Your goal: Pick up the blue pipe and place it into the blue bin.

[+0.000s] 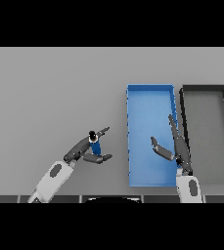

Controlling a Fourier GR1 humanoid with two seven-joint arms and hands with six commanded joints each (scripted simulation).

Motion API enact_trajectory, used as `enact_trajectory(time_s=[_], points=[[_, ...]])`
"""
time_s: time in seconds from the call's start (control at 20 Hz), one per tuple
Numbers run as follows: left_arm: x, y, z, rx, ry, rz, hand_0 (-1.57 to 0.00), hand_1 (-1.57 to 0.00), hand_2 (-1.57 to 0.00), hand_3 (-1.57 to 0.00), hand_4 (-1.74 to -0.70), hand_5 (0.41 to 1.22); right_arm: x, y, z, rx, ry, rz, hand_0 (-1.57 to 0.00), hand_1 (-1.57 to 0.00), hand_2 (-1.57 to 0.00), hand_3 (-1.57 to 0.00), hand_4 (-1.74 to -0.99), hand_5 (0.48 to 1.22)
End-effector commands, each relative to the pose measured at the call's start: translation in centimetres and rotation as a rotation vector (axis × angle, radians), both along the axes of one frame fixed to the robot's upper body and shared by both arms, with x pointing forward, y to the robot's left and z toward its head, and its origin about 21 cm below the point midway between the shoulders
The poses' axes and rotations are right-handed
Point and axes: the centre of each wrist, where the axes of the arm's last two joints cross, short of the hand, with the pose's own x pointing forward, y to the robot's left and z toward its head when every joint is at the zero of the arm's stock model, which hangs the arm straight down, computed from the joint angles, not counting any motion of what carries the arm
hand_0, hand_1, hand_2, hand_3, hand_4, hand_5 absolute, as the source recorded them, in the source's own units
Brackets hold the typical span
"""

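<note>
The blue pipe (95, 146) stands upright on the grey table (50, 97), with a black cap on top, left of the blue bin (147, 114). My left hand (82, 150) reaches in from the lower left. Its fingers stretch past the pipe's far side and its thumb lies on the near side, so the pipe sits in the gap between them. The fingers look straight, not curled round it. My right hand (180, 149) hovers open over the right part of the blue bin, fingers pointing away from me. The bin holds nothing.
A black bin (204, 132) with a grey floor stands directly right of the blue bin, their long sides almost touching. Both bins run lengthwise away from me.
</note>
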Motion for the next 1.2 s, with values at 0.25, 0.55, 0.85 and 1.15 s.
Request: enact_trajectory(time_s=[0.25,0.55,0.85,1.15], points=[[-0.7,-1.0,-0.4,-0.117,0.052,0.026,-0.8,-0.92,-1.01,-1.03,-1.5,0.972,0.2,-0.3,0.1,0.015,0.0,0.003,0.0,0.0,0.0,0.0,-1.224,0.658],[-0.7,-2.3,0.3,-0.126,-0.039,0.018,-1.37,-1.4,-1.42,-1.42,-1.5,1.156,0.4,-0.3,0.2,0.033,0.021,0.004,0.0,0.0,0.0,0.0,-1.221,0.638],[-0.2,-3.6,3.3,-0.227,-0.137,-0.001,-1.52,-1.53,-1.53,-1.53,-1.47,1.204,0.6,0.0,0.3,0.028,0.011,0.005,0.0,0.0,0.0,0.0,-1.226,0.636],[0.0,-4.8,7.3,-0.276,-0.196,-0.083,-1.56,-1.56,-1.56,-1.56,-1.47,1.217,0.6,0.0,0.4,-0.011,0.007,0.003,0.0,0.0,0.0,0.0,-1.176,0.643]])
